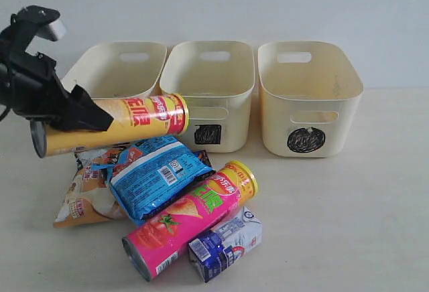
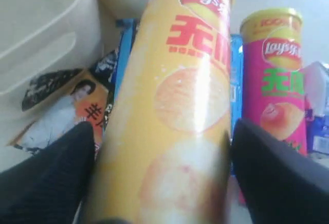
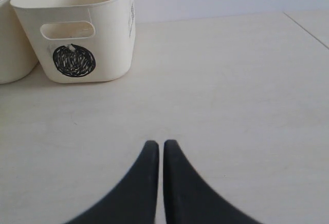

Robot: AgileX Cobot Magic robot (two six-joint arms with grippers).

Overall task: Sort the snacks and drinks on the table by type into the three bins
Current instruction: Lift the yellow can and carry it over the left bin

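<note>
My left gripper (image 1: 75,115) is shut on the yellow chip tube (image 1: 127,123), holding it level above the pile and in front of the left bin (image 1: 110,71). In the left wrist view the tube (image 2: 180,90) fills the space between the black fingers (image 2: 56,172). On the table (image 1: 348,211) lie the pink chip tube (image 1: 191,228), the blue crinkly packet (image 1: 157,175), the orange-and-white packet (image 1: 84,198) and the blue-and-white carton (image 1: 224,244). I cannot make out the dark purple carton. My right gripper (image 3: 161,143) is shut on nothing, low over bare table.
The three cream bins stand in a row at the back. The middle bin (image 1: 221,78) bears a scribbled square, the right bin (image 1: 308,98) a scribbled circle. The yellow tube hides the left bin's mark. The right bin (image 3: 110,34) sits far ahead of my right gripper.
</note>
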